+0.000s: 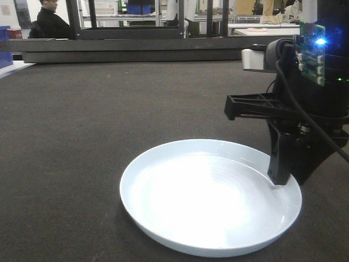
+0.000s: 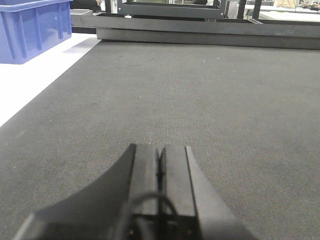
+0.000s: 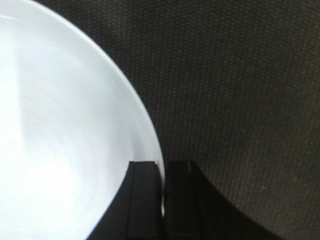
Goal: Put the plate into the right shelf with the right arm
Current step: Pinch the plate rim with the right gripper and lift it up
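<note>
Right wrist view shows the right gripper (image 3: 162, 170) pinching the rim of the plate (image 3: 60, 130), which lies flat on the dark mat (image 3: 240, 90). Glossy and stiff, it may slip, so hold the rim firmly. Away from the plate, the left gripper (image 2: 160, 152) is closed, empty.

A dark grey mat (image 1: 109, 120) covers the tabletop, and a low black frame (image 1: 131, 50) runs along its far edge. Beside the mat's left edge a white surface (image 2: 30, 85) carries a blue bin (image 2: 32, 27). A person (image 1: 52, 22) in black sits beyond the far-left corner.
</note>
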